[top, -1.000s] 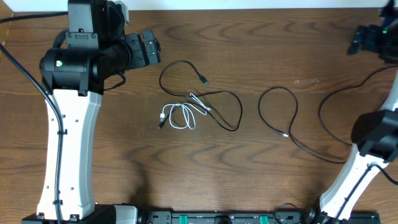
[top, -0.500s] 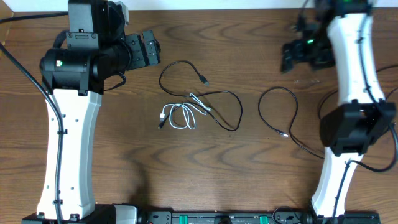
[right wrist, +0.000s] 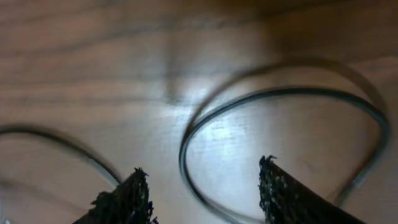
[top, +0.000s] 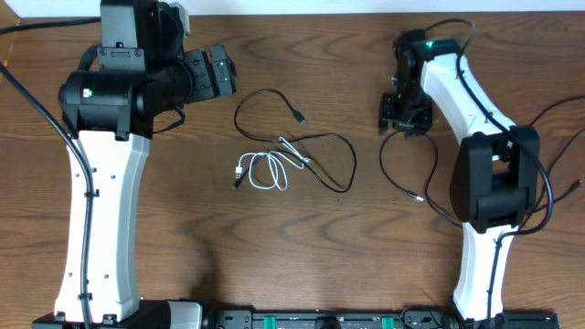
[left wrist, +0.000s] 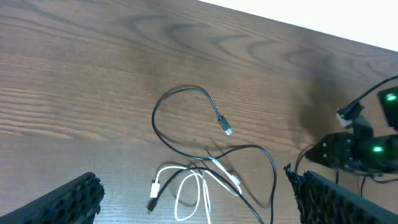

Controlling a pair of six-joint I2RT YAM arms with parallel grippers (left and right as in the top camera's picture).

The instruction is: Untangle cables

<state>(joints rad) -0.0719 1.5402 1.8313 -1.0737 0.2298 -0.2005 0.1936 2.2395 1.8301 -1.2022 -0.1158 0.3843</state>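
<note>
A thin black cable (top: 317,140) and a coiled white cable (top: 263,171) lie crossed over each other at the table's middle; both show in the left wrist view, black (left wrist: 186,93) and white (left wrist: 186,186). A second black cable (top: 425,163) loops apart at the right. My left gripper (top: 224,73) is open, high above the back left, its fingers wide (left wrist: 199,199) over the tangle. My right gripper (top: 403,121) is half open and low over the top of the right loop, whose curve (right wrist: 249,99) lies just ahead of its fingers (right wrist: 202,196).
The wooden table (top: 164,247) ends at a white wall at the back. Arm supply cables (top: 489,151) trail along the right side. A black rail with green connectors (top: 320,320) runs along the front edge.
My right arm has swung from the far back right corner leftward and down, and now hovers over the top of the right black loop. The left arm and the cables have not moved.
</note>
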